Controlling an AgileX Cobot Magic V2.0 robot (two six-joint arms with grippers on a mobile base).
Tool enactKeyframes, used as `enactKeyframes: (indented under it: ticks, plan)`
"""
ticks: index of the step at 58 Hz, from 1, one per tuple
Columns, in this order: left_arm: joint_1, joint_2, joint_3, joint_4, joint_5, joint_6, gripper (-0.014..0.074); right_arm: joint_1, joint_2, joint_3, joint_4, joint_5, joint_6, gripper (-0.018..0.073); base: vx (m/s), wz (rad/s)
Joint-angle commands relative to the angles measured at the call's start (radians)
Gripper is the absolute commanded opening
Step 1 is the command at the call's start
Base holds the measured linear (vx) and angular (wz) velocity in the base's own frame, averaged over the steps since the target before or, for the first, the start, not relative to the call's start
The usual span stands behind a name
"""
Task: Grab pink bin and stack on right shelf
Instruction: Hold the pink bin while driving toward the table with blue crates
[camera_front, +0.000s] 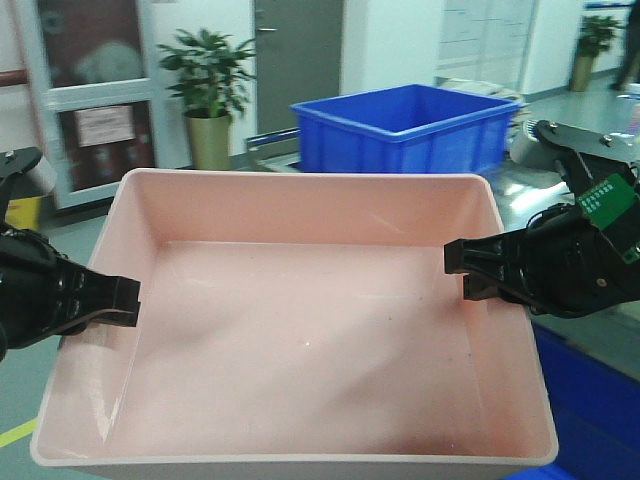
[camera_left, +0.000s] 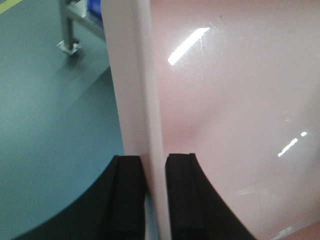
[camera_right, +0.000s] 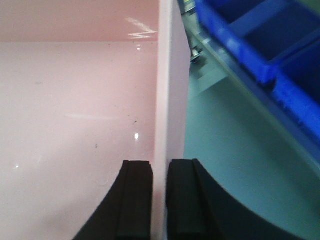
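The pink bin (camera_front: 300, 320) fills the front view, empty and held up off the floor between both arms. My left gripper (camera_front: 125, 300) is shut on its left wall, one finger inside and one outside; in the left wrist view the gripper (camera_left: 154, 162) pinches the pale rim (camera_left: 135, 90). My right gripper (camera_front: 462, 272) is shut on the right wall; in the right wrist view the gripper (camera_right: 160, 167) clamps the rim (camera_right: 170, 90). The right shelf with its dark glossy deck is out of view.
A ribbed blue crate (camera_front: 410, 125) stands behind the bin on a metal rack. More blue crates (camera_right: 260, 45) sit on a frame to the right. A potted plant (camera_front: 210, 90) and a door are at the back left. A metal leg (camera_left: 67, 35) stands on the green floor.
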Motion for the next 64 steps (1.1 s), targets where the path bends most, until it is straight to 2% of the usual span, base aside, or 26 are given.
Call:
enactKeyframes:
  ticks: [1,64]
  plan:
    - [-0.004,-0.038,-0.031,-0.042,-0.054,0.016,-0.0001,-0.004,-0.034,-0.039,0.005,-0.105,-0.013,-0.0008,0.46,-0.55]
    - [-0.004,-0.038,-0.031,-0.041,-0.054,0.016,-0.0001,-0.004,-0.034,-0.039,0.005,-0.105,-0.013,-0.0008,0.41,-0.63]
